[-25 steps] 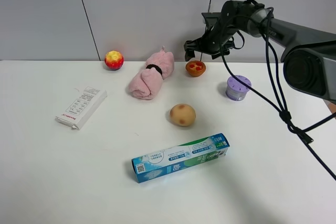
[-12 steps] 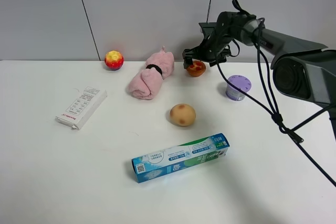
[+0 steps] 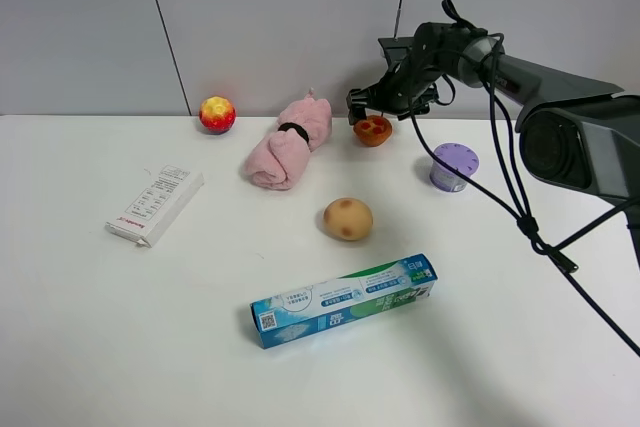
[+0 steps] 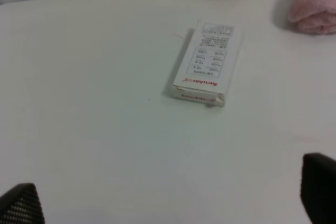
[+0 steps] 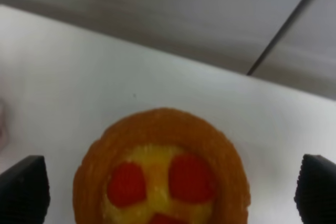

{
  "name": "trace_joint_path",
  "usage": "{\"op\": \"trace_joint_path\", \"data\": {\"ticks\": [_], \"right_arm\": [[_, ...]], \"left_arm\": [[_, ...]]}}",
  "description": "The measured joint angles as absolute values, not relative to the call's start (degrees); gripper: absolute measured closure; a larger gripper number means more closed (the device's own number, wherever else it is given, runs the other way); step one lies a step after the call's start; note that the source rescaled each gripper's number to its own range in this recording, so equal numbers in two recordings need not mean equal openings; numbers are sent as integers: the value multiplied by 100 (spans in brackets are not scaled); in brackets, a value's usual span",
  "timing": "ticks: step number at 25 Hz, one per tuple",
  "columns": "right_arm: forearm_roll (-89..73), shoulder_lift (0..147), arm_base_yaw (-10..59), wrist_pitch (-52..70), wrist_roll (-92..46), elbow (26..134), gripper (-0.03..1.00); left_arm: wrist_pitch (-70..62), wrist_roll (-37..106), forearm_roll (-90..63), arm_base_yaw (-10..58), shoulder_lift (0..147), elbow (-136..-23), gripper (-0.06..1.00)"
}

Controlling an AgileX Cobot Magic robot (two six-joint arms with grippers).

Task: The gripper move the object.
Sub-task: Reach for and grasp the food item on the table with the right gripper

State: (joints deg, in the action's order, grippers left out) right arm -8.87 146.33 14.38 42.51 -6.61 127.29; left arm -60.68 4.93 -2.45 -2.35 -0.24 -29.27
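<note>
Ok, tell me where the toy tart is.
In the exterior high view the toy tart sits at the back of the table, right of centre, between the pink towel roll and the purple container, under the open right gripper.

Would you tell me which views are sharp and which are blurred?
Exterior high view: sharp, evenly lit, soft shadow under the toothpaste box. Left wrist view: slightly soft, white box print partly legible. Right wrist view: toy tart close up, out of focus.
</note>
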Motion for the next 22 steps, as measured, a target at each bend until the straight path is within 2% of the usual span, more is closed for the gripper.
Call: {"op": "trace_joint_path", "data": {"ticks": [15, 20, 22], "right_arm": [[-800, 14979, 1769, 3976, -792, 12739, 13], [-723, 14984, 1775, 3971, -792, 12739, 16], [-674, 14991, 1775, 3971, -792, 12742, 20]], "left_arm": [[-6068, 493, -245, -235, -24, -2927, -6], [-6068, 493, -245, -235, -24, -2927, -6], [-6068, 493, -245, -235, -24, -2927, -6]]}}
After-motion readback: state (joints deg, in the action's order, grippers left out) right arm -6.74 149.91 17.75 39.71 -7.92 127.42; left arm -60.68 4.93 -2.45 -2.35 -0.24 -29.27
